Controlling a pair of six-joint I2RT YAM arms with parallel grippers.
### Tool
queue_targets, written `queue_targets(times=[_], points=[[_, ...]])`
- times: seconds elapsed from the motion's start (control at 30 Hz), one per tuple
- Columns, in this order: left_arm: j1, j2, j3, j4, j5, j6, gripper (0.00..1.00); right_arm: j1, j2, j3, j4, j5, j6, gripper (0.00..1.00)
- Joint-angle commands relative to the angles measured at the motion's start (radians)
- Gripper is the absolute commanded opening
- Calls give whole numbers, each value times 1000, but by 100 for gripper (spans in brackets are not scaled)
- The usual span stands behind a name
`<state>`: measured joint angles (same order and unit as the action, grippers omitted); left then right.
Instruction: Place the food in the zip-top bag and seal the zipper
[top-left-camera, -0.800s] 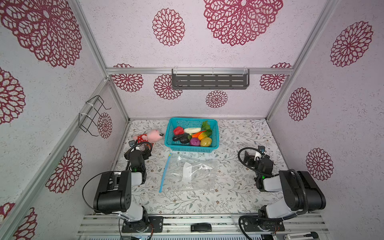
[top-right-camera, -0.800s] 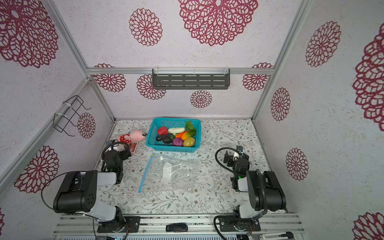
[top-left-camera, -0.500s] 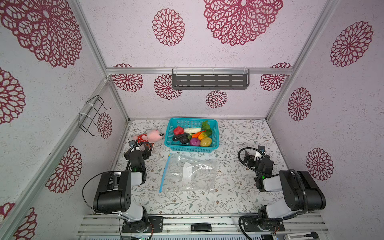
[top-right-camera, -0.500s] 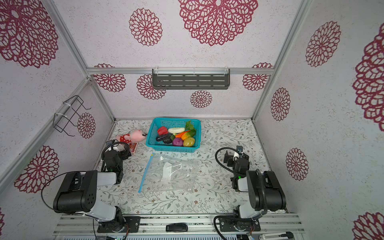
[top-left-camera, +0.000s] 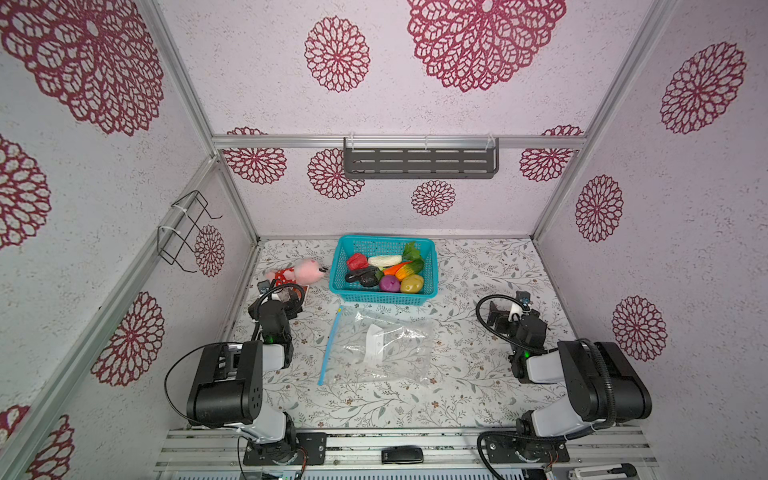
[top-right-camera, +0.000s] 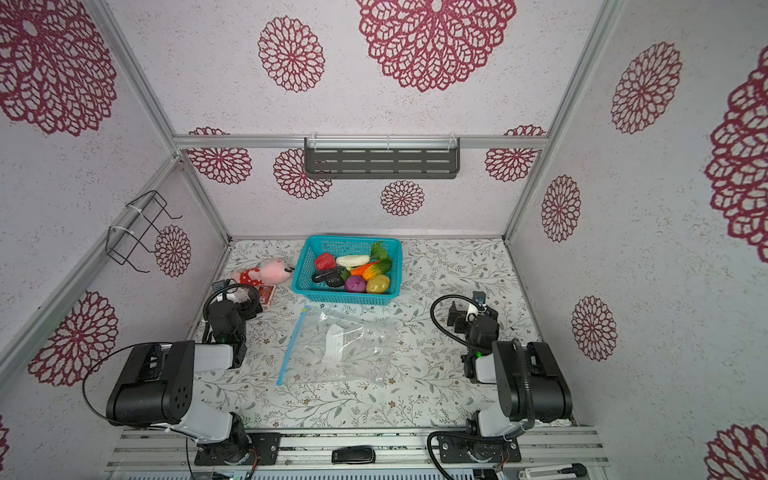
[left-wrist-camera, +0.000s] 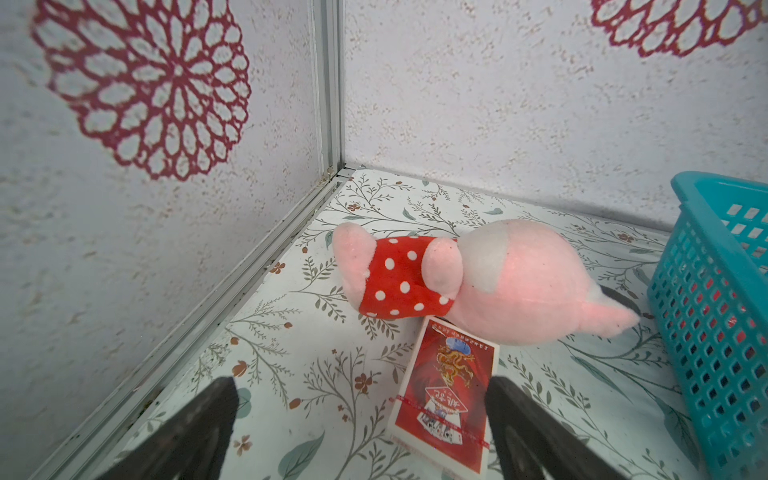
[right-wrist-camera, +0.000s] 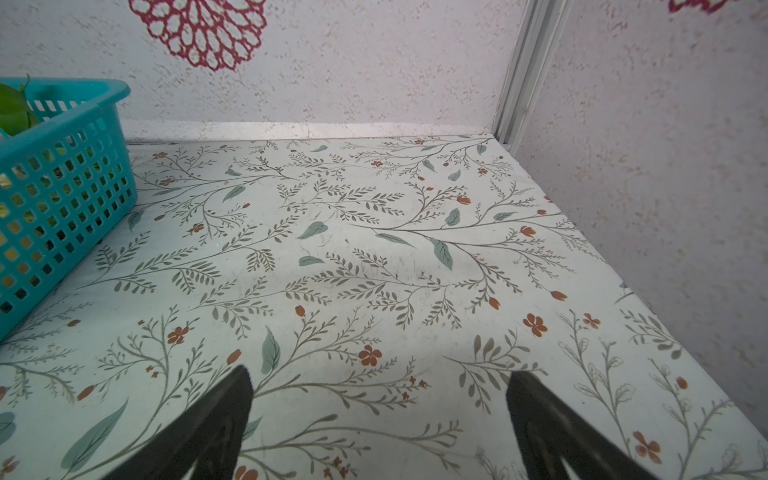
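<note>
The left hand (left-wrist-camera: 359, 395) and right hand (right-wrist-camera: 378, 386) rest wide open and empty at the sides of the table (top-left-camera: 457, 374), presumably so both can reach the flat zip-top bag (top-left-camera: 378, 349) and the food (top-left-camera: 384, 272) in the basket (top-left-camera: 382, 297) beside it.

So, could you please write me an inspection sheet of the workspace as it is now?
Surface: floral tabletop, no spills seen.
Job's things: clear zip-top bag lies flat in the middle, no food inside; blue zipper along its edge toward the left arm, and I cannot tell whether it is sealed. The toy vegetables are all in the teal basket behind the bag.
Clutter: pink plush toy and red card box beside the basket.
Grippers: left gripper open, empty; right gripper open, empty.
Cables: black cable loops at the left wrist, another at the right wrist; both clear of the bag.
Surroundings: grey shelf on the back wall, black wire rack on the left wall.
</note>
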<state>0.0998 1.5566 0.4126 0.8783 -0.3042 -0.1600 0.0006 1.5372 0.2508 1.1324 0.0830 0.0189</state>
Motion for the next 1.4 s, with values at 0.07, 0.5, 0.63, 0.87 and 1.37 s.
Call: queue_targets(times=[0.07,0.5,0.63,0.87,1.37], points=[[-2,-1,1,27,-6,16,97,-4,-2,13,48,12,3,99],[-101,-103,112,-224,-188,87,97,306,-144,71,-113,395,-261,99],[-182,-149,150,-290,-232,157,97,359,-219,160,-355,359,-227,99],[-226,-218,472,-927,-51,-168,97,412,-339,341,-847,332,156,99],[-298,-37,734,-1228,371,-488,97,466,-225,456,-890,-30,857,99]])
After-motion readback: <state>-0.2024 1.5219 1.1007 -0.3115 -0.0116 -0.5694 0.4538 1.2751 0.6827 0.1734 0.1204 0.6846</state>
